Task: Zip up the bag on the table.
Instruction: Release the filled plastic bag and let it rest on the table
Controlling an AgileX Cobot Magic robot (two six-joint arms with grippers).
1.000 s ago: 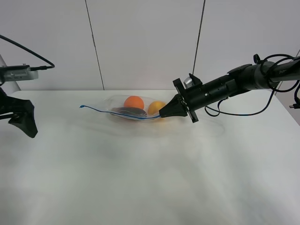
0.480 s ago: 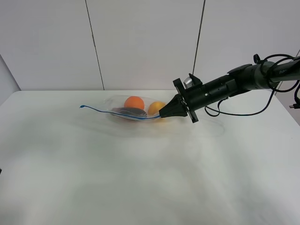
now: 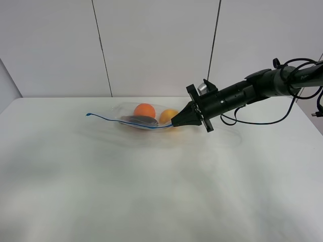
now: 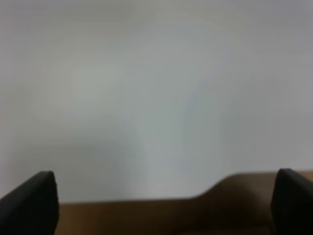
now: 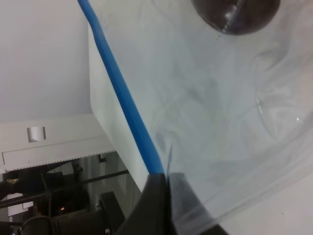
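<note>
The bag (image 3: pixel 132 112) lies at the back middle of the table (image 3: pixel 161 191), clear plastic with an orange fruit (image 3: pixel 144 110), a yellow one (image 3: pixel 166 116) and a dark purple piece (image 3: pixel 141 120) inside. Its blue seal strip (image 3: pixel 116 120) runs along the near edge. My right gripper (image 3: pixel 175 122) is shut on the strip's right end; the right wrist view shows the strip (image 5: pixel 120 93) running into the pinched tips of that gripper (image 5: pixel 166 177). My left gripper (image 4: pixel 165 176) stands open, far from the bag, facing a blurred pale surface. The left arm is out of the exterior view.
The right arm (image 3: pixel 242 96) reaches in from the right rear with a cable looping behind it. A white panelled wall (image 3: pixel 151 45) stands behind the table. A brown band (image 4: pixel 156 215) shows between the left fingers.
The left arm, at the table's left edge a second ago, has withdrawn out of the exterior view. The right gripper and bag have not moved.
</note>
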